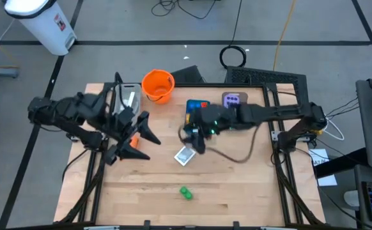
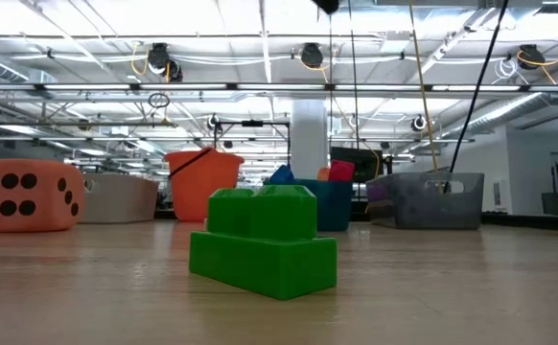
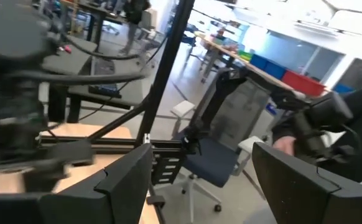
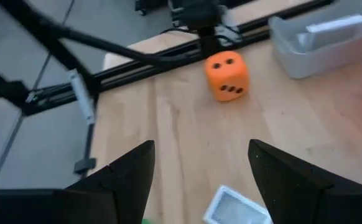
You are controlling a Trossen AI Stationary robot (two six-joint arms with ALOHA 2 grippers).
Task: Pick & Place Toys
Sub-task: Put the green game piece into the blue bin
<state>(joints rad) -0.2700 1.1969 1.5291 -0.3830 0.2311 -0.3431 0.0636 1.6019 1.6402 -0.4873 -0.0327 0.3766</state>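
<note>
A green brick (image 2: 263, 240) sits nearest the table's front edge, alone on the bare wood; the low view shows it close up as 2 stacked layers. Farther in, near the middle of the table (image 1: 237, 191), a small white printed card (image 1: 184, 156) lies flat, tilted a little.

Just beyond the card, the right gripper (image 1: 197, 137) hangs over the table with its 2 fingers spread apart and nothing between them; its wrist view shows the card (image 4: 234, 208) near the fingers and the orange die (image 4: 227, 76) well beyond, 3 black pips on 1 side face, 2 on top.

To the left, the left gripper (image 1: 141, 136) points toward the centre, its jaws apart and empty, with the orange die (image 1: 133, 140) partly hidden close by it. Its wrist view looks off the table's edge toward a blue-seated office chair (image 3: 224, 134).

Toward the back stand a grey tray (image 1: 127, 99) holding something pale, an orange bucket (image 1: 158, 85), a teal tray (image 1: 197, 108) holding blue and red pieces, and the purple die (image 1: 234, 99).
</note>
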